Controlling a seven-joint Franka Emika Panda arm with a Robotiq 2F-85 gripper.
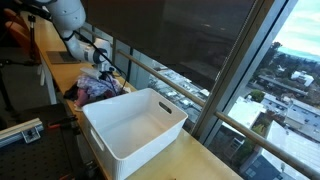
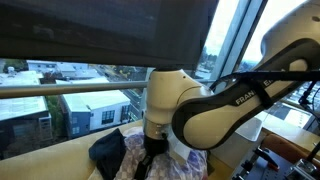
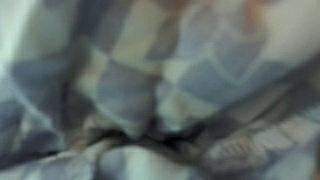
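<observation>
Crumpled blue-purple checked cloth pile, frame left-centre, beside white plastic bin. Gripper down among folds; jaw spread: cannot tell. Cloth not lifted, lies outside bin.

Bright daylight outside, dim interior, wrist view badly blurred

A long wooden surface runs beside tall windows. A dark shade hangs over the far part of the glass. A metal rail goes along the windows, seen in both exterior views. A thick post leans between two panes. Outside, far below, there are buildings with flat roofs and some green trees. Daylight comes in through the bare glass, bright and a little blue.
</observation>
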